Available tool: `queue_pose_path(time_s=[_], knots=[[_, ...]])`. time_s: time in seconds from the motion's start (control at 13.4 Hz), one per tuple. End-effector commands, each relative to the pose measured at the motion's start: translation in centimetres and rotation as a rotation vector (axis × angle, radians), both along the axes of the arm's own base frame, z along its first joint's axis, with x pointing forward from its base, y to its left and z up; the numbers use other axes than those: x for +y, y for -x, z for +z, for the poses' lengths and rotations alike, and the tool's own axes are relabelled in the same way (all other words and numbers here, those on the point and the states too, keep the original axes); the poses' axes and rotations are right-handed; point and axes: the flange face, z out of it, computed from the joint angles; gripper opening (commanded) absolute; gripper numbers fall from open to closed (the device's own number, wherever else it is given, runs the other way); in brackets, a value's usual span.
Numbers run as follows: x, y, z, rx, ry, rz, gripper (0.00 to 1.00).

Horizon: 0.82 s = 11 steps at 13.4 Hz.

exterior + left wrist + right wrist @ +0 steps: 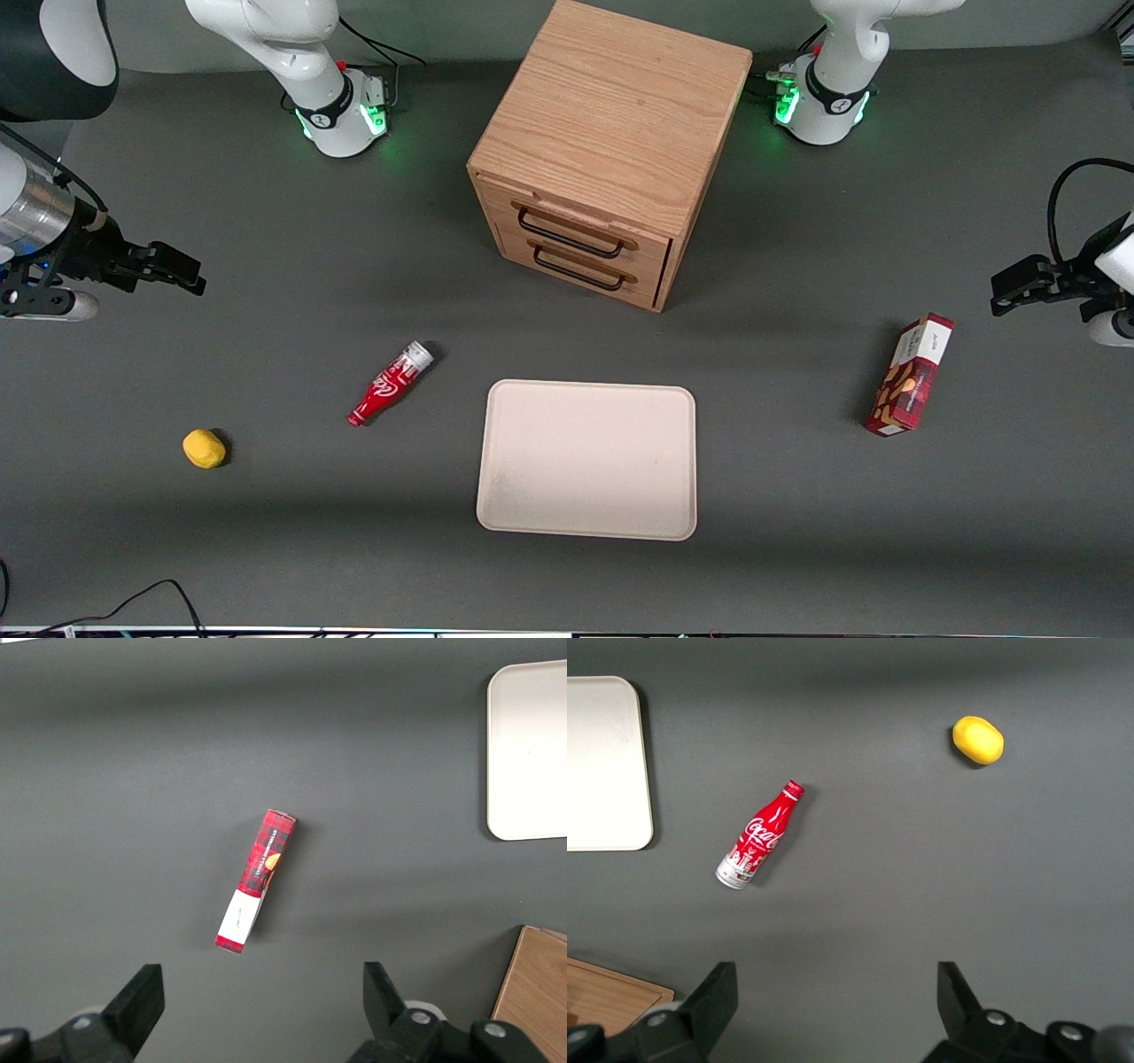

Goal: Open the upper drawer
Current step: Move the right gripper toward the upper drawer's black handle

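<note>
The upper drawer (pixel 574 232) sits flush, interior hidden; the claw (pixel 182 273), fingers apart, hovers well apart.

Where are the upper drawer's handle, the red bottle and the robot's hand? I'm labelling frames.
upper drawer handle (pixel 571 234), front view, middle of the dark bar.
red bottle (pixel 757 838), right wrist view, on its body.
hand (pixel 182 273), front view, at its open fingertips.
</note>
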Motion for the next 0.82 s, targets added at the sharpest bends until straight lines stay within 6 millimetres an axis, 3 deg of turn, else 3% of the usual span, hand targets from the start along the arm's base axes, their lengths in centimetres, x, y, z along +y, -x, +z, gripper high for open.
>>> queue_pose_path(time_s=[0.0, 0.22, 0.37, 0.52, 0.67, 0.75], knots=[[0.0, 0.1, -0.1, -0.004, 0.008, -0.010, 1.00], [1.8, -0.1, 0.0, -0.011, 0.001, 0.025, 1.00], [6.2, -0.2, 1.4, -0.036, -0.006, 0.179, 1.00], [11.5, -0.8, 1.7, -0.050, -0.033, 0.463, 1.00], [15.5, -1.0, 1.0, -0.043, -0.063, 0.535, 1.00], [18.4, -1.1, 0.6, -0.042, -0.092, 0.606, 1.00]])
